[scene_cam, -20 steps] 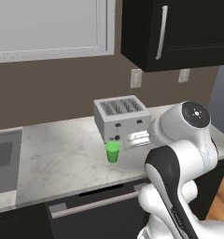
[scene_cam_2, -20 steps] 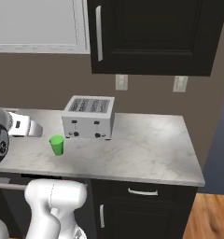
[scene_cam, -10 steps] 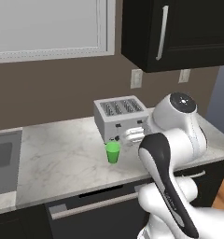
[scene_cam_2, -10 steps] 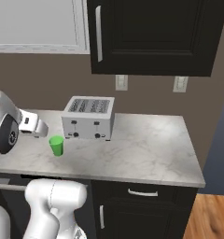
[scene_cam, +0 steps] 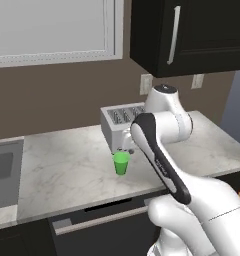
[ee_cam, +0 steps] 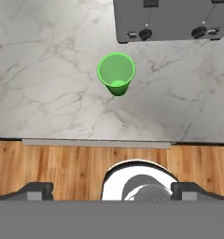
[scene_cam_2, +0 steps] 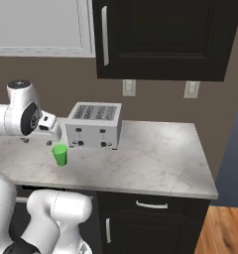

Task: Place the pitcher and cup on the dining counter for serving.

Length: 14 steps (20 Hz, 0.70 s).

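The cup [scene_cam: 121,163] [scene_cam_2: 60,154] [ee_cam: 116,73] is small, bright green and upright, and it stands on the marble kitchen worktop [scene_cam: 67,170] just in front of the toaster. My gripper [scene_cam: 126,148] [scene_cam_2: 55,141] [ee_cam: 115,191] hangs above the cup and a little toward the worktop's front edge. It points down and is open, with nothing between its fingertips [ee_cam: 38,190]. In the hand view the cup sits well ahead of the tips, its mouth empty. The pitcher and the dining counter are out of view.
A silver four-slot toaster [scene_cam: 117,122] [scene_cam_2: 95,125] [ee_cam: 167,18] stands right behind the cup. A steel sink [scene_cam: 2,172] lies at the worktop's left end. Black wall cabinets [scene_cam_2: 160,37] hang overhead. The worktop's front edge [ee_cam: 95,141] drops to a wood floor [scene_cam_2: 220,230].
The arm has swung left and forward, carrying the hand toward the cup. The jaws stayed open and the cup has not moved.
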{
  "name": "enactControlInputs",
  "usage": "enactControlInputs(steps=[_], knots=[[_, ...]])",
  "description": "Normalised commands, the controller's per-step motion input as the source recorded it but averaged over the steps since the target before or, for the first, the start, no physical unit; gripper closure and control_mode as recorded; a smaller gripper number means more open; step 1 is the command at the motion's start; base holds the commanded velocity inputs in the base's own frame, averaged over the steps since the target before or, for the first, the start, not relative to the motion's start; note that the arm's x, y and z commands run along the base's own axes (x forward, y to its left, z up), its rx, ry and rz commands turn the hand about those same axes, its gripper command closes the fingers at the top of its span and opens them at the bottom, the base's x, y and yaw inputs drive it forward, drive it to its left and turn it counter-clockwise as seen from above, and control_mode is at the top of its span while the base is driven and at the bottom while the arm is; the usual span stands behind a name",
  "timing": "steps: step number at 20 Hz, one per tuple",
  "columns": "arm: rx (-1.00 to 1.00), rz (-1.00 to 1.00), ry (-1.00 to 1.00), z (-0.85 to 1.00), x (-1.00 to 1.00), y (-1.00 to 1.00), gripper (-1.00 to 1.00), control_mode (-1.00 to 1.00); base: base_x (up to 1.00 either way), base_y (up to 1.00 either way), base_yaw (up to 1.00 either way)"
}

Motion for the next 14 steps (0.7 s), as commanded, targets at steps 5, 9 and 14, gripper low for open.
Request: enactControlInputs(steps=[5,9,14], knots=[[-0.04,0.01,0.19,-0.47,0.24,0.17,-1.00,-1.00,0.00,0.00,0.00],[-0.15,0.00,0.01,-0.74,0.21,0.37,-1.00,-1.00,0.00,0.00,0.00],[-0.05,-0.02,-0.02,-0.39,0.34,0.27,-1.00,-1.00,0.00,0.00,0.00]])
